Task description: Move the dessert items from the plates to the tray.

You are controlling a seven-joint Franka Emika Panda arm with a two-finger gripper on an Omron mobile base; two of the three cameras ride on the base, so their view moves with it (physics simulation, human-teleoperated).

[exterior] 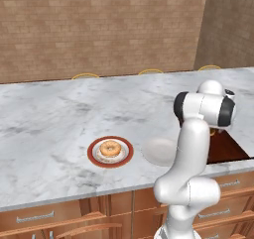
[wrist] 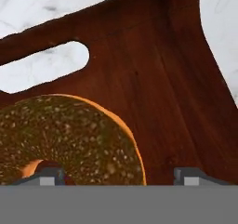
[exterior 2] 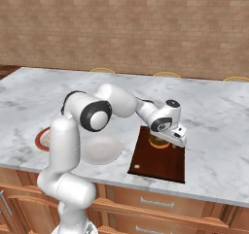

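The dark chocolate-glazed donut (wrist: 69, 139) lies on the reddish-brown tray (wrist: 158, 79), near the tray's handle slot. My gripper (wrist: 122, 176) hangs low over it and is open: one fingertip (wrist: 51, 175) is over the donut's hole, and the other stands clear of its outer edge. From the right base view, the gripper (exterior 2: 163, 142) points down at the donut (exterior 2: 155, 142) on the far end of the tray (exterior 2: 163, 162). The light tan donut (exterior: 110, 149) rests on the red-rimmed plate (exterior: 92, 152). The pale plate (exterior: 158, 151) beside it is bare.
Everything stands on a marble counter (exterior: 54, 119) with wooden drawers below its front edge. My own arm (exterior: 191, 149) hides part of the tray (exterior: 228, 148) in the left base view. Yellow stool tops (exterior: 85, 76) peek over the counter's far edge.
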